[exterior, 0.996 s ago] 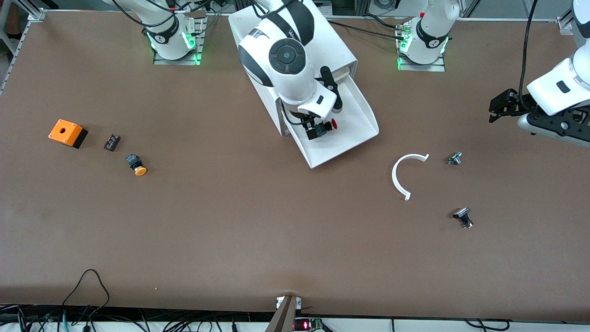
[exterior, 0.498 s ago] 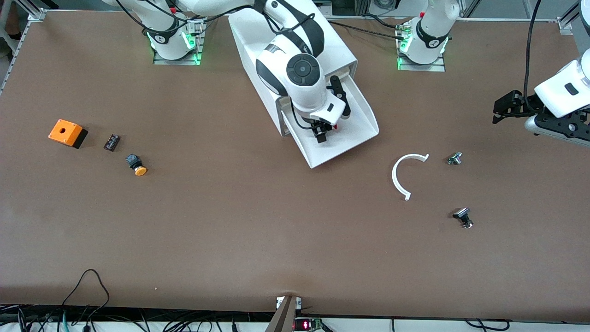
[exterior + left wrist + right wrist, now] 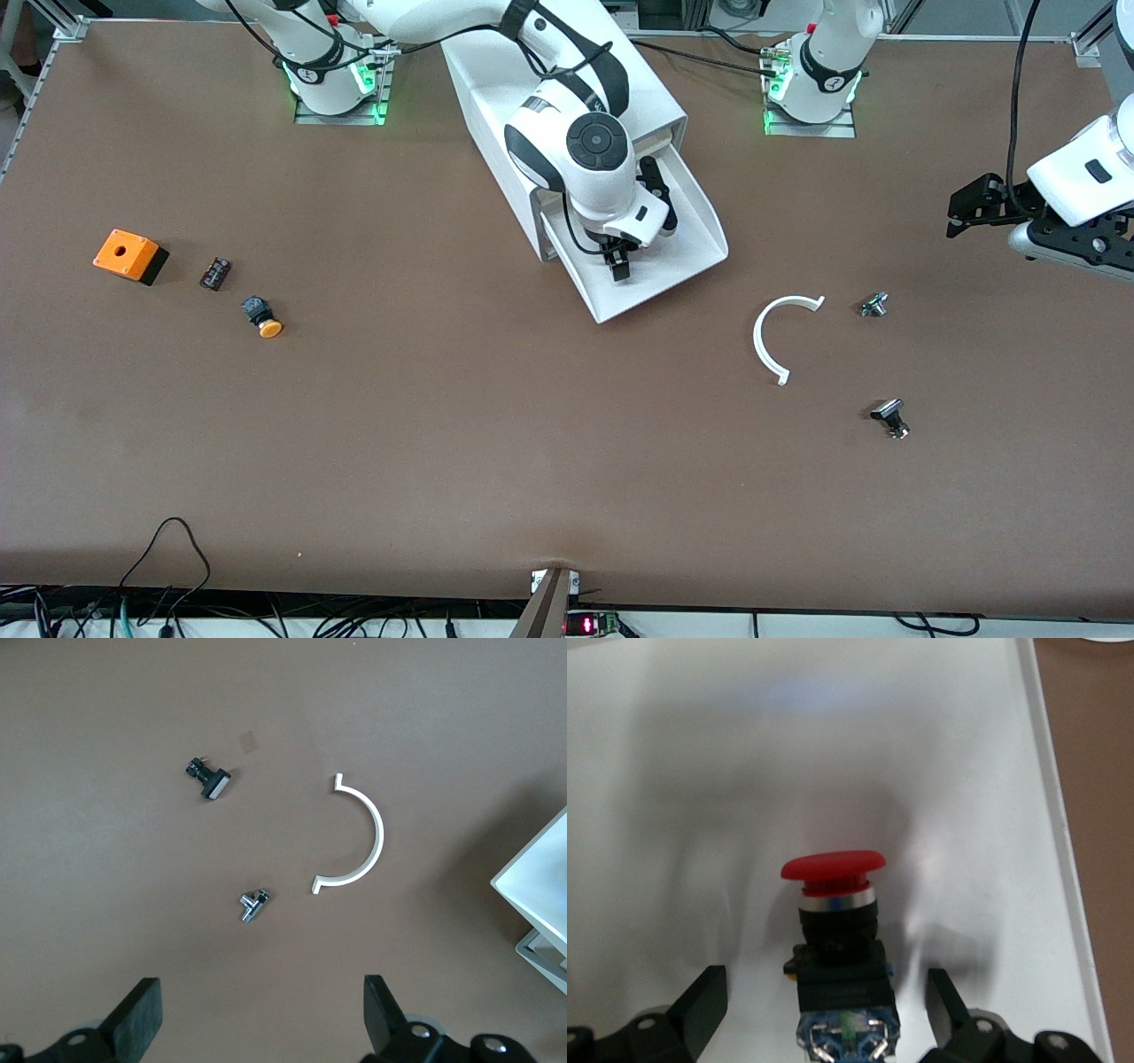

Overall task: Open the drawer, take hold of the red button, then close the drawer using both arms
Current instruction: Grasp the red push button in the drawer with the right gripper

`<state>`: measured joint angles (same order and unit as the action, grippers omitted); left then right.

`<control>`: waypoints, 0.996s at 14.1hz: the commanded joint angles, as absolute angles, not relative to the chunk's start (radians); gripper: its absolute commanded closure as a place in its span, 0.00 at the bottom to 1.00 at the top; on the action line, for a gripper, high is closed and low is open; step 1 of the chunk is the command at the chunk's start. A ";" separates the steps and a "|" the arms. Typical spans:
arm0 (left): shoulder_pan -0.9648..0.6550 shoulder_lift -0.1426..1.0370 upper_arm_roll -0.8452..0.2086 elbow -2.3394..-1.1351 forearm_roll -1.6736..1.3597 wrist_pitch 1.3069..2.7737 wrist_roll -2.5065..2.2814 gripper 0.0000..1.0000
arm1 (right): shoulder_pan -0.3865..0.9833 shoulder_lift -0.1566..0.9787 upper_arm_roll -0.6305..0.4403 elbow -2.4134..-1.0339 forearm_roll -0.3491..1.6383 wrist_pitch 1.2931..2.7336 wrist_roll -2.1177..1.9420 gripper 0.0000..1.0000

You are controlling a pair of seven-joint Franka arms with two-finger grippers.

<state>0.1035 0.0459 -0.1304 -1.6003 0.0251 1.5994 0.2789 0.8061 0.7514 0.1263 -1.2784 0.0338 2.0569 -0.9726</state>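
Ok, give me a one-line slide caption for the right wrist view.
Open right gripper straddling the red-capped, black-bodied push button lying on the white tray drawer's floor, not yet gripped.

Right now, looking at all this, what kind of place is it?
Most likely a robotics lab bench. Two white arms are bolted to a brown table, cables trail along its near edge, and test parts lie scattered: a red button in an open drawer, an orange box.

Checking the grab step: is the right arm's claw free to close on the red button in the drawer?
Probably yes: the right claw is open astride the red button in the pulled-out drawer, nothing between.
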 commanded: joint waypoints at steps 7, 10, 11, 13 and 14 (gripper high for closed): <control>0.109 0.051 -0.133 -1.580 0.006 1.577 0.271 0.00 | 0.821 0.733 0.095 -1.243 -0.015 2.043 -0.940 0.72; 0.109 0.051 -0.133 -1.580 0.006 1.578 0.272 0.00 | 0.793 0.706 0.078 -1.183 -0.012 1.959 -0.884 0.74; 0.109 0.051 -0.133 -1.580 0.006 1.578 0.272 0.00 | 0.792 0.703 0.077 -1.140 -0.014 1.904 -0.844 0.73; 0.109 0.051 -0.133 -1.580 0.006 1.578 0.272 0.00 | 0.788 0.681 0.040 -1.045 -0.017 1.797 -0.779 0.73; 0.109 0.051 -0.133 -1.580 0.006 1.578 0.272 0.00 | 0.782 0.660 -0.006 -1.032 -0.017 1.784 -0.779 0.73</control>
